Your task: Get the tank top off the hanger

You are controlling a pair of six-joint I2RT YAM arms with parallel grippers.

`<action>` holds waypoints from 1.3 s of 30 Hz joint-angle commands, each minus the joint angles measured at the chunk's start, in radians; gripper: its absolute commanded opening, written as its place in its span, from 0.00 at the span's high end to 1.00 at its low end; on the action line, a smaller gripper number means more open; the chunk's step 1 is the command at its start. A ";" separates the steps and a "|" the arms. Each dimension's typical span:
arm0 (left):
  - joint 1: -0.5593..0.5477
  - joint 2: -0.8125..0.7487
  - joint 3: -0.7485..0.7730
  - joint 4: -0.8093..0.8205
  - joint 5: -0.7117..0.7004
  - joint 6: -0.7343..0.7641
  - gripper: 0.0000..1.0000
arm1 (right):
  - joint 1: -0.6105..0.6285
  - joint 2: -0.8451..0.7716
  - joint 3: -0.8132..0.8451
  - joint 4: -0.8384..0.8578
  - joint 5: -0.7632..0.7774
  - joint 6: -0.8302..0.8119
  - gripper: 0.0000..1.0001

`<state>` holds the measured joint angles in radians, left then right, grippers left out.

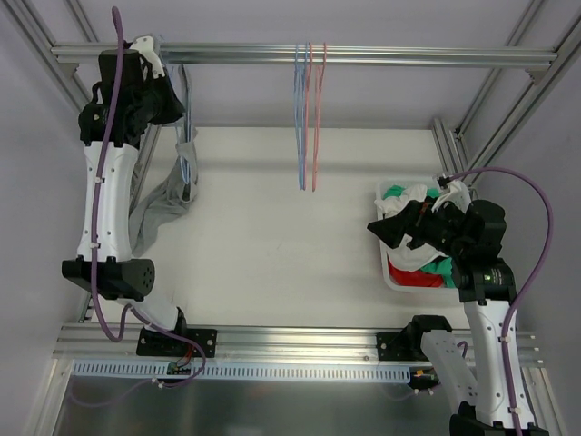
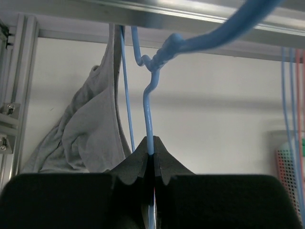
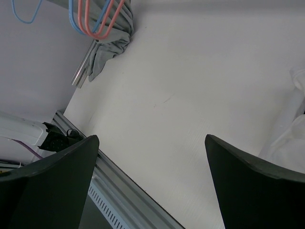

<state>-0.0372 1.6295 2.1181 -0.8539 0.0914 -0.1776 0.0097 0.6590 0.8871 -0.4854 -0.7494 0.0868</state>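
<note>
The grey tank top (image 1: pixel 166 204) hangs low from a blue hanger (image 1: pixel 186 150) at the left end of the top rail (image 1: pixel 363 56), its hem bunched on the table. In the left wrist view the tank top (image 2: pixel 90 138) droops left of the hanger's wire (image 2: pixel 148 114). My left gripper (image 1: pixel 172 98) is raised to the rail and is shut on the blue hanger's neck (image 2: pixel 152 151), just below its hook. My right gripper (image 1: pixel 392 229) is open and empty, hovering by the basket; its jaws (image 3: pixel 151 143) stand wide apart over bare table. The tank top also shows far off in the right wrist view (image 3: pixel 107 47).
A blue hanger (image 1: pixel 300 118) and two pink hangers (image 1: pixel 318 118), all bare, hang at the middle of the rail. A white basket (image 1: pixel 388 271) with white, red and green clothes sits at the right. Aluminium frame posts stand at the table's sides.
</note>
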 commanded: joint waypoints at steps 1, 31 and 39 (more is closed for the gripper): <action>0.010 -0.109 0.071 0.068 0.117 -0.042 1.00 | -0.005 -0.018 -0.011 0.060 -0.028 0.031 0.00; -0.217 -1.114 -1.297 0.184 0.774 -0.149 1.00 | 0.584 -0.079 -0.456 0.758 0.306 0.222 0.08; -0.216 -1.221 -1.324 0.210 0.849 -0.238 1.00 | 0.996 0.282 -0.286 0.801 0.812 0.054 0.30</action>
<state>-0.2497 0.4416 0.7689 -0.7063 0.8444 -0.3557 0.9569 0.8410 0.4957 0.1913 -0.1997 0.2050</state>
